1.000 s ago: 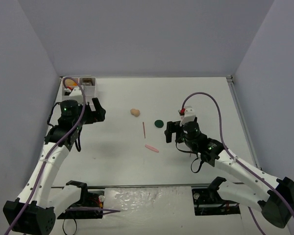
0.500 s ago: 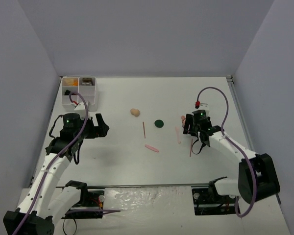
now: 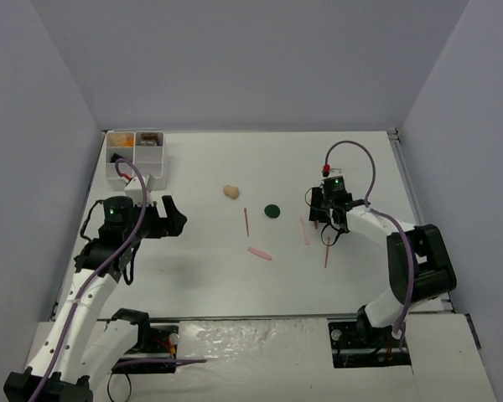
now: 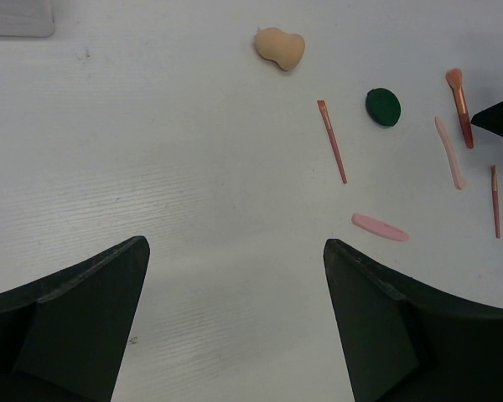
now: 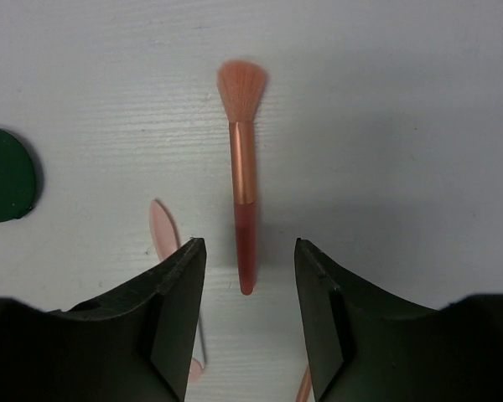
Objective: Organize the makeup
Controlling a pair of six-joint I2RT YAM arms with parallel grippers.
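The makeup lies loose on the white table. A beige sponge [image 3: 230, 192] [image 4: 279, 48], a dark-green round compact [image 3: 272, 211] [image 4: 383, 106] [image 5: 7, 174], a thin red pencil [image 3: 246, 221] [image 4: 332, 140], a pink stick [image 3: 259, 252] [image 4: 380, 227], a pale pink stick [image 3: 304, 231] [image 5: 162, 224] and a thin red stick [image 3: 326, 251] [image 4: 495, 201] are spread about. A pink-bristled brush [image 5: 242, 193] [image 4: 459, 105] points away from my right gripper [image 5: 249, 243] [image 3: 318, 208]. The jaws straddle the handle's end, open, with a gap on each side. My left gripper [image 4: 235, 243] [image 3: 169, 216] hangs wide open over bare table.
A white four-compartment box [image 3: 137, 155] stands at the back left with items in its far compartments. Grey walls close in the table on three sides. The table's right edge [image 3: 411, 209] runs near the right arm.
My right gripper has swung right and back from over the sticks to the brush, and its jaws have narrowed. My left gripper has drawn back from the box toward me.
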